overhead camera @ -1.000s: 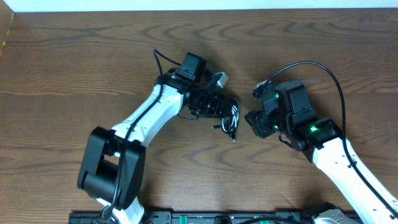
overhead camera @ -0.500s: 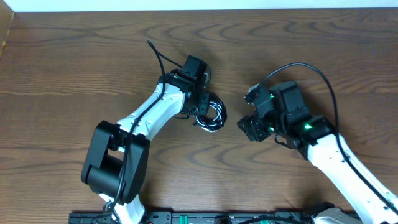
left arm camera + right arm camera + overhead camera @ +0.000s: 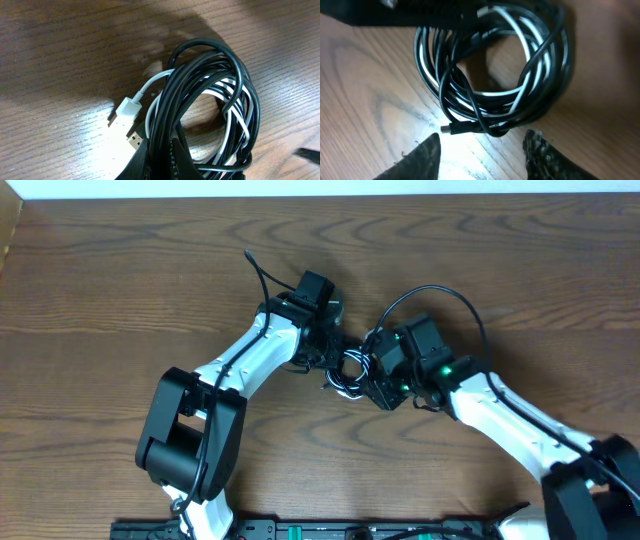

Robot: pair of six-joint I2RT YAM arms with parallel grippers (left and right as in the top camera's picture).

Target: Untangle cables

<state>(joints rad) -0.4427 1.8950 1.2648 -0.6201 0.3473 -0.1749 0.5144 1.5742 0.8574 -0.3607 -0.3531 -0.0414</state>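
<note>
The cables (image 3: 350, 372) are one coiled bundle of several black cords and one white cord in the middle of the table. My left gripper (image 3: 333, 352) is shut on the black strands at the bundle's left side; in the left wrist view its jaws (image 3: 160, 140) pinch those strands, with a white USB plug (image 3: 126, 110) just beside them. My right gripper (image 3: 370, 376) sits at the bundle's right side. In the right wrist view it (image 3: 483, 133) stands open, the coil (image 3: 490, 75) just ahead of it and a small black plug (image 3: 448, 129) near its left fingertip.
The brown wooden table (image 3: 120, 290) stretches around both arms. The right arm's own thick black wire (image 3: 430, 295) arches above its wrist. A black rail (image 3: 330, 530) runs along the front edge.
My right gripper has moved left across the table up to the bundle, its jaws narrowing a little. My left gripper, still shut on the cables, shifted the bundle slightly left.
</note>
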